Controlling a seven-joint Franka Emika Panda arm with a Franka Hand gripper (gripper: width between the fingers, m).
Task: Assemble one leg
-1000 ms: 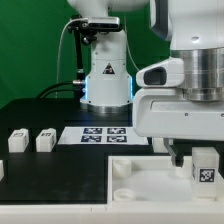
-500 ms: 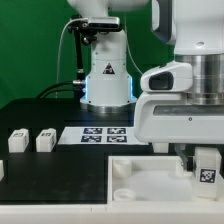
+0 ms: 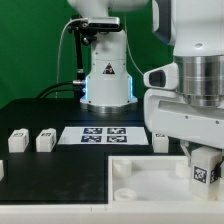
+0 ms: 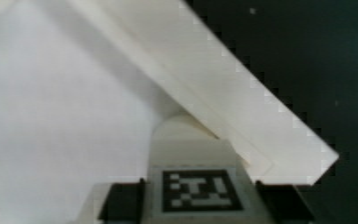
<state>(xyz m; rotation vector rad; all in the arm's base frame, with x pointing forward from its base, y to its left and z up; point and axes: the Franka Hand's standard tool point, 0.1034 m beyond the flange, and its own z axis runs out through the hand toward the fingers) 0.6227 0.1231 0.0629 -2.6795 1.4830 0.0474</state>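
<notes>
My gripper (image 3: 204, 168) is shut on a leg (image 3: 205, 169), a small white block with a black-and-white marker on its face. I hold it standing in the corner of the large white square piece (image 3: 150, 180), at the exterior view's right. In the wrist view the leg (image 4: 197, 170) sits between my dark fingers (image 4: 123, 200), its tip against the raised rim (image 4: 247, 90) of the white piece. Two more legs (image 3: 18, 141) (image 3: 44, 141) stand on the black table at the exterior view's left.
The marker board (image 3: 100, 133) lies on the table in front of the robot base (image 3: 106, 75). Part of another white piece (image 3: 2, 170) shows at the left edge. A round socket (image 3: 122, 170) sits in the large piece's corner.
My arm has shifted slightly to the exterior view's right and down and my gripper has closed on the leg. The other legs have not moved.
</notes>
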